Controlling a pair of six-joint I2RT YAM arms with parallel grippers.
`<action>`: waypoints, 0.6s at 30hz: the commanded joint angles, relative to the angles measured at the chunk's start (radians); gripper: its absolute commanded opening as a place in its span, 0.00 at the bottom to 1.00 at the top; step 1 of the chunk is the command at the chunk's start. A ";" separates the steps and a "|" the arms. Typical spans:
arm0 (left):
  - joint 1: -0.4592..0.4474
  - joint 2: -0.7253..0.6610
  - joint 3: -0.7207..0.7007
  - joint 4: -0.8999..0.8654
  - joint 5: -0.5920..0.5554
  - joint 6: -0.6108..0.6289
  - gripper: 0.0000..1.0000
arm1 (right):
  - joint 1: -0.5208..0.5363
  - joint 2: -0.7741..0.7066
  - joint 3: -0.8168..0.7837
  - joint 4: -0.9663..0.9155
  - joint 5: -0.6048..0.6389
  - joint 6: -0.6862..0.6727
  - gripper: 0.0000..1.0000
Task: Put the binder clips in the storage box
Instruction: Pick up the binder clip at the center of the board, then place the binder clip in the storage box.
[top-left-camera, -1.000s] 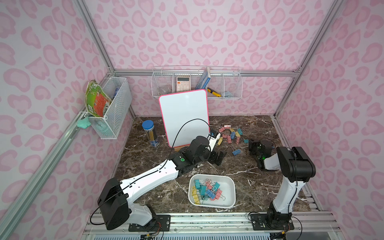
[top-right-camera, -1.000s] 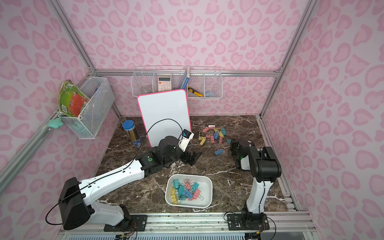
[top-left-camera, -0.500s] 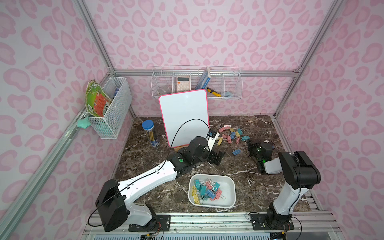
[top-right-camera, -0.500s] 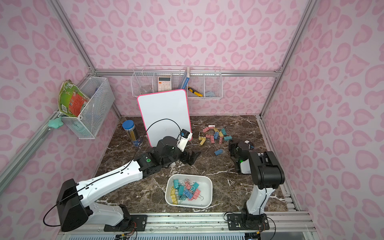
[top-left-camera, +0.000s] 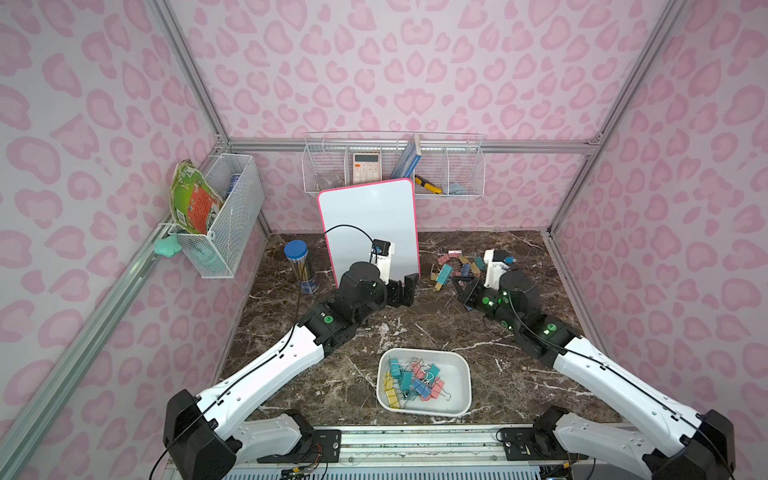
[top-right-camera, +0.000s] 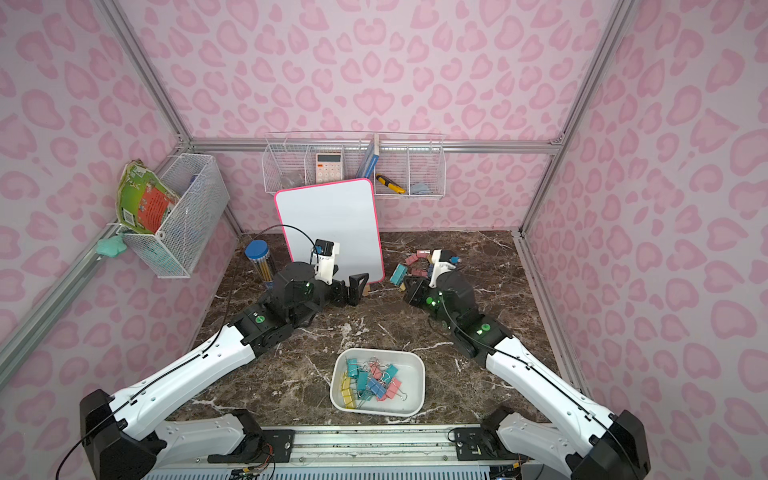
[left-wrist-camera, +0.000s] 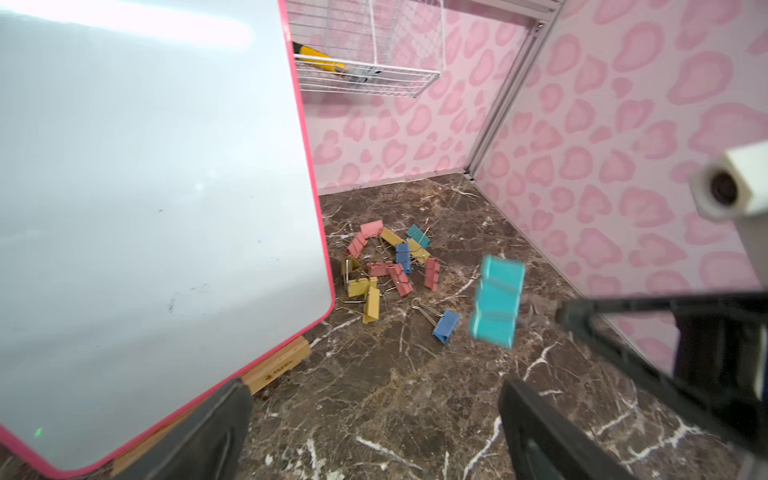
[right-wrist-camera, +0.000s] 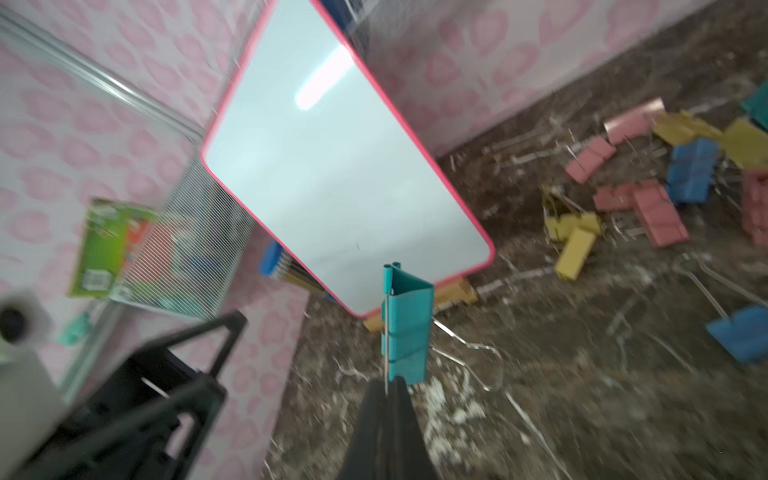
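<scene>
Your right arm is stretching further in than a second ago, and your right gripper (right-wrist-camera: 386, 384) is now pinching tight on the wire handle of a teal folded-metal binder clip (right-wrist-camera: 406, 324), holding it well above the dark marble tabletop (top-left-camera: 415, 328) beside the loose pastel binder clips (top-left-camera: 457, 266). Your left gripper (top-left-camera: 403, 290) is waiting, claw spread wide, by the pink-edged whiteboard (top-left-camera: 370, 224). Nearer you, the shallow white plastic storage box (top-left-camera: 466, 376) is holding several clips.
</scene>
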 joint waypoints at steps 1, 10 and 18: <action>0.015 -0.004 -0.003 -0.028 -0.048 -0.028 0.98 | 0.167 0.026 0.074 -0.603 0.192 0.075 0.00; 0.026 0.002 -0.022 -0.021 -0.073 -0.066 0.97 | 0.449 0.130 0.127 -0.891 0.196 0.238 0.00; 0.027 0.017 -0.017 -0.013 -0.028 -0.065 0.97 | 0.425 0.135 0.021 -0.593 0.169 0.098 0.00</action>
